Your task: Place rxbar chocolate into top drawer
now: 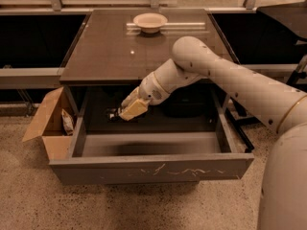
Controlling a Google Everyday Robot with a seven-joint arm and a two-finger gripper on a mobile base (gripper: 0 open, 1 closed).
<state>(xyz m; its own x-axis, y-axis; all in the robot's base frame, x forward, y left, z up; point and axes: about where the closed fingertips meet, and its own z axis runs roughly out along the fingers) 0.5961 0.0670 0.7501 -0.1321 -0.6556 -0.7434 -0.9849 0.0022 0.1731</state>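
Pincer (118, 114) grips rxbar chocolate (112, 114) above top drawer (153, 169), speckled floor (29, 195)

One claw (120, 114) over one top drawer (153, 169), one rxbar chocolate (112, 114), one bowl (150, 21), one box (47, 124), one snack bag (67, 122).

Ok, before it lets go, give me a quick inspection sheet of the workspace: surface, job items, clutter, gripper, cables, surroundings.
Surface: dark table top, with a pale bowl near its back edge.
Job's things: grey drawer pulled open beneath the table, white scratches on its front panel. Black snack bar held above the drawer's back part, not yet set down.
Clutter: open cardboard box beside the drawer at the picture's left, with a whitish snack bag inside.
Gripper: gripper below the table's front edge, over the drawer, shut on the snack bar.
Cables: nothing seen.
Surroundings: speckled floor in front of the drawer.
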